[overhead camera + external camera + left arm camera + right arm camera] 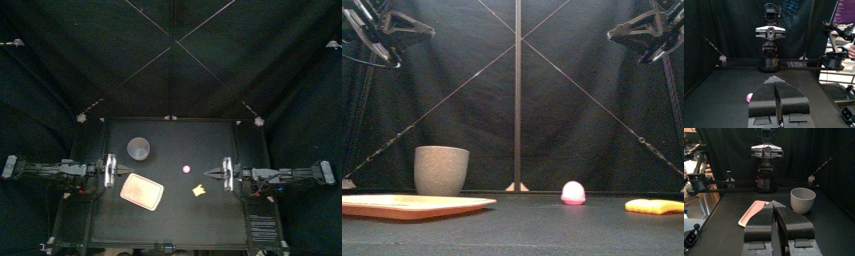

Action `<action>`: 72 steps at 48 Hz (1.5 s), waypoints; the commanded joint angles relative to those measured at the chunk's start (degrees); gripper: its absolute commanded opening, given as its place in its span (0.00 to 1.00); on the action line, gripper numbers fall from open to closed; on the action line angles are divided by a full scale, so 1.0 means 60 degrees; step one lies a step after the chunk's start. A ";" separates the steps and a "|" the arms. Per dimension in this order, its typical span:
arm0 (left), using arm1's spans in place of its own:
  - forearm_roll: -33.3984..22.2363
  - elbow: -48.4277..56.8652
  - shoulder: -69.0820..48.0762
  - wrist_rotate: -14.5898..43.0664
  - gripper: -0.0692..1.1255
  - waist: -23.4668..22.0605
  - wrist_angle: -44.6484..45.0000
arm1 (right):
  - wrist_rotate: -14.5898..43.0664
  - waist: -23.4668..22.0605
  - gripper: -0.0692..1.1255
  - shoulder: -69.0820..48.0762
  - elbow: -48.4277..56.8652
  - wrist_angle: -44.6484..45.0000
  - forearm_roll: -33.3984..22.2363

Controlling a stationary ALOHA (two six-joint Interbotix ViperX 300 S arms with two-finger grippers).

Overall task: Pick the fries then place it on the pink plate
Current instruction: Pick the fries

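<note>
Left hand [775, 80] and right hand [774, 203] closed, empty, fries [655, 206] flat yellow lump, apart from pink plate [143, 190]

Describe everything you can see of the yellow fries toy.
The small yellow fries toy looks like a low, flat, lumpy piece, yellow-orange from the front. It lies on the black table, right of centre, touching only the tabletop. It sits apart from the flat pink tray to its left and the small rounded pink toy behind it. Nothing grips it.
</note>
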 commanded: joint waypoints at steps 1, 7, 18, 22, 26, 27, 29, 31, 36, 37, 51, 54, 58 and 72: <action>-0.0015 -0.0088 0.0146 0.0000 0.02 -0.0059 -0.0015 | 0.0044 -0.0015 0.03 0.0410 -0.0015 0.0029 -0.0015; -0.0015 -0.0103 0.0146 0.0000 0.03 -0.0044 0.0000 | 0.0015 -0.0117 0.04 0.1216 -0.0103 0.0366 -0.0044; 0.0000 -0.0205 0.0146 0.0015 0.04 -0.0059 0.0000 | 0.0015 -0.0381 0.17 0.3237 -0.0835 0.2739 -0.0088; 0.0088 -0.0220 0.0146 0.0044 0.04 -0.0059 -0.0015 | 0.0015 -0.0322 0.31 0.3779 -0.1069 0.3618 -0.0073; 0.0234 -0.0220 0.0161 0.0044 0.04 -0.0044 -0.0015 | 0.0059 -0.0059 0.53 0.4131 -0.1304 0.3984 0.0029; 0.0249 -0.0220 0.0176 0.0044 0.04 -0.0044 -0.0015 | 0.0059 0.0000 0.58 0.4189 -0.1333 0.3984 0.0044; 0.0293 -0.0220 0.0176 0.0029 0.04 -0.0044 -0.0015 | 0.0059 0.0088 0.69 0.4263 -0.1392 0.3926 0.0088; 0.0278 -0.0205 0.0176 0.0029 0.04 -0.0044 -0.0015 | 0.0059 0.0132 0.78 0.4307 -0.1450 0.3882 0.0103; 0.0249 -0.0161 0.0176 0.0015 0.04 -0.0059 -0.0015 | 0.0059 0.0132 0.95 0.4365 -0.1494 0.3779 0.0161; 0.0249 -0.0161 0.0176 0.0015 0.04 -0.0044 -0.0015 | 0.0059 0.0132 0.96 0.4395 -0.1494 0.3779 0.0161; 0.0205 -0.0161 0.0176 0.0015 0.04 -0.0059 0.0000 | 0.0044 0.0425 0.94 0.5112 -0.1758 0.5068 0.0308; 0.0205 -0.0176 0.0176 0.0015 0.04 -0.0044 -0.0015 | 0.0015 0.0557 0.94 0.5376 -0.1934 0.5669 0.0410; 0.0220 -0.0205 0.0176 0.0015 0.04 -0.0029 -0.0015 | -0.0029 0.0747 0.94 0.5742 -0.2212 0.6665 0.0396; 0.0220 -0.0088 0.0176 0.0015 0.04 -0.0029 -0.0029 | -0.0352 0.0981 0.94 0.7002 -0.2915 0.8188 -0.0396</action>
